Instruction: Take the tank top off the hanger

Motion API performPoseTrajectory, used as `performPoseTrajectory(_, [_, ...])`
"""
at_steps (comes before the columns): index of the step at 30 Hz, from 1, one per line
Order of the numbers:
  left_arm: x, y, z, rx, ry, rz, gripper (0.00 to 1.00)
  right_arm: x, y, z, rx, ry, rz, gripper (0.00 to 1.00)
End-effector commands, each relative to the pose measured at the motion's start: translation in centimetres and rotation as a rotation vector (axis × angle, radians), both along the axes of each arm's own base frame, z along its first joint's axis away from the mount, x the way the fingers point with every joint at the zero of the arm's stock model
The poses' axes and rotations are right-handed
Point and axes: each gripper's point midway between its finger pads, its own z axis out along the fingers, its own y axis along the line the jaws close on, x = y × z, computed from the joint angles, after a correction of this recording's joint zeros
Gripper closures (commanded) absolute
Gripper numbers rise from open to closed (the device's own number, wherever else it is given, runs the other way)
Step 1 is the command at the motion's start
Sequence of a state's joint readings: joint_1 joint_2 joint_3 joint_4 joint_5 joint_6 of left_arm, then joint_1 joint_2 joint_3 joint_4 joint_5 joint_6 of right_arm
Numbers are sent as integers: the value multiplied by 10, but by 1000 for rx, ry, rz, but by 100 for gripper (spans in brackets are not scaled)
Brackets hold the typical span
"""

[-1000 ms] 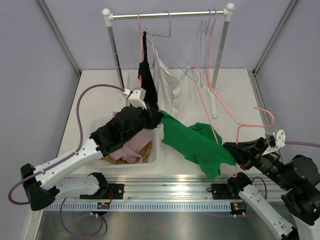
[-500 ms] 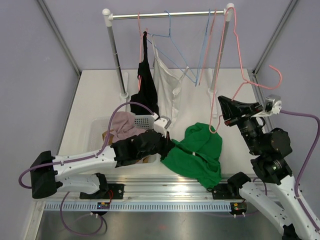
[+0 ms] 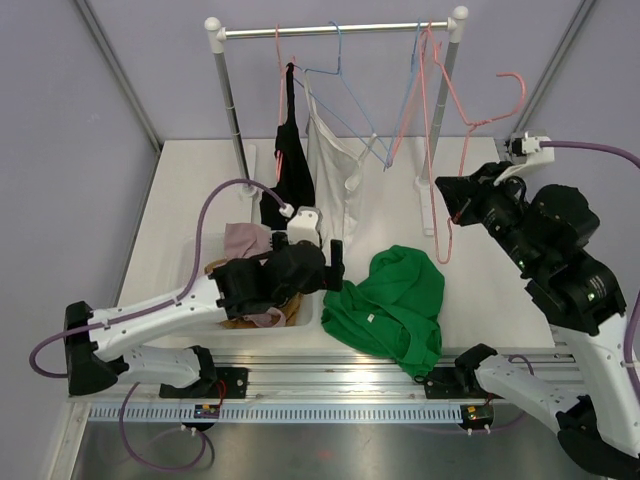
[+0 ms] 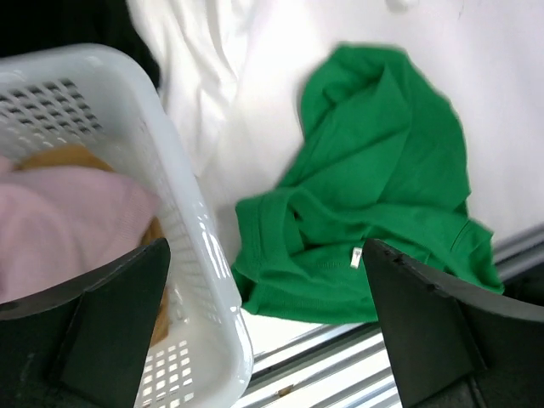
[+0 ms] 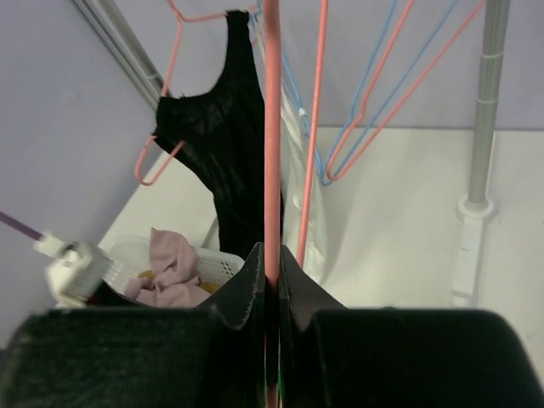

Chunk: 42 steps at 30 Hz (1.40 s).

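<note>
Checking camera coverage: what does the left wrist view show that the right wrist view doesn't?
Left wrist only: the green tank top crumpled on the table beyond the open left gripper. Right wrist only: the pink hanger pinched in the shut right gripper, and a black garment hanging. Both: the white basket holding pink clothing.

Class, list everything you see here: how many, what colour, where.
table: one, white, underneath
clothes rail: one, grey posts, back of table
black top: one, black, hung at rail's left
white garment: one, white, hung beside black top
empty hangers: at least two, blue and pink, rail's right
held hanger: one, pink, bare, in right gripper
basket: one, white, front left, holding pink and tan clothes
green top: one, green, crumpled on table beside basket
left gripper: one, black, open above basket rim and green top
right gripper: one, black, shut on held hanger
</note>
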<state>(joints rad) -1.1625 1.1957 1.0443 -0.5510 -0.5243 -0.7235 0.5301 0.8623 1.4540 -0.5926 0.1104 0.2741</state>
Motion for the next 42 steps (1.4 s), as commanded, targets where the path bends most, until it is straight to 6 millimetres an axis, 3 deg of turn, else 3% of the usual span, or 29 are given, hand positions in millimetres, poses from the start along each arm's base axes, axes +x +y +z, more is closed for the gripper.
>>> performPoseTrajectory(1, [20,41,49,65,-89,145,1,12,-8,-23,-123,116,-63,100])
performPoseTrajectory(3, [26,60,62,57,-88,174,1,20,-13,-29,-164,151,-110,100])
performPoseTrajectory(6, [32,82,67,62,-69,189,1,29,-20,-35,-207,188,-164,100])
performPoseTrajectory(11, [18,111,71,115,-50,153,1,42,-31,-28,-268,188,-238,100])
performPoseTrajectory(16, [-1,118,53,172,12,62,1,66,-33,-23,-315,230,-267,100])
performPoseTrajectory(17, [-6,122,47,180,20,55,1,73,-42,-23,-305,247,-285,100])
performPoseTrajectory(19, [-10,127,40,181,23,48,1,82,-33,-21,-260,260,-197,100])
performPoseTrajectory(24, [-21,139,31,151,6,40,1,101,-38,-24,-258,297,-233,100])
performPoseTrajectory(29, [-23,144,31,130,-18,36,1,126,-27,-35,-282,313,-205,100])
performPoseTrajectory(38, [-24,140,23,105,-45,3,1,184,-34,-27,-353,284,-270,100])
performPoseTrajectory(39, [-24,140,22,103,-49,-2,1,186,-37,-15,-347,266,-277,100])
performPoseTrajectory(40, [-23,138,20,103,-50,-4,1,201,-38,-28,-363,298,-288,100])
performPoseTrajectory(42, [-23,137,20,104,-51,-9,1,217,-40,-33,-372,318,-302,100])
